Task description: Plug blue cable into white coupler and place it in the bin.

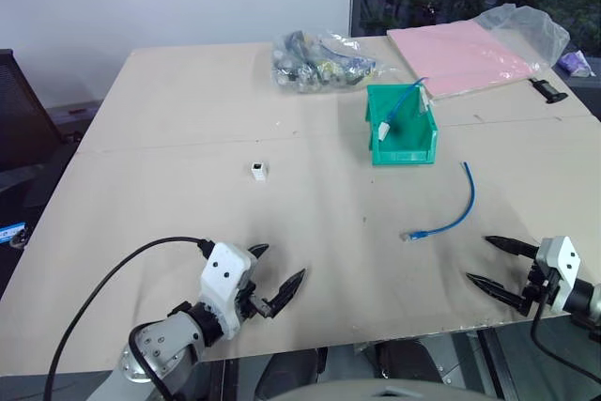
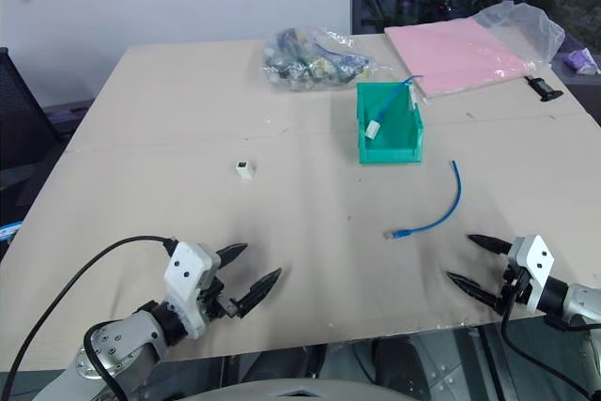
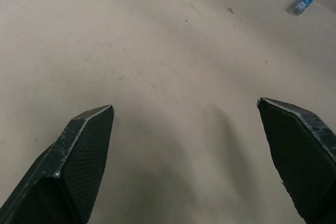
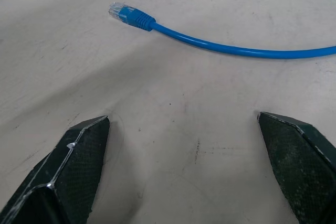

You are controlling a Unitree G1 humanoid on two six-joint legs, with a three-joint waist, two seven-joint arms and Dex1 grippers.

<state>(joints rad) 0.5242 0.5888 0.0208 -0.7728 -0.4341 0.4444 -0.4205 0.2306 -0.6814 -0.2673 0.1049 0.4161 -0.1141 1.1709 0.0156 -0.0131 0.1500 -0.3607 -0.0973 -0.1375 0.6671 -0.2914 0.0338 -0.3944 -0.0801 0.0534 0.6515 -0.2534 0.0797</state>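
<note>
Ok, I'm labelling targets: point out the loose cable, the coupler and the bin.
cable (image 1: pixel 457 217): left eye view, mid-curve.
coupler (image 1: pixel 258 171): left eye view, block's middle.
bin (image 1: pixel 404 152): left eye view, front wall.

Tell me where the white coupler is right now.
The white coupler sits alone on the table, left of the green bin, beyond the left gripper.

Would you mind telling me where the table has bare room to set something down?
The widest bare stretch lies left of the white coupler, out to the table edge. Another runs between the left gripper and the blue cable. It is crowded at the far side: the clear bag of parts, the bin and pink sheets.
</note>
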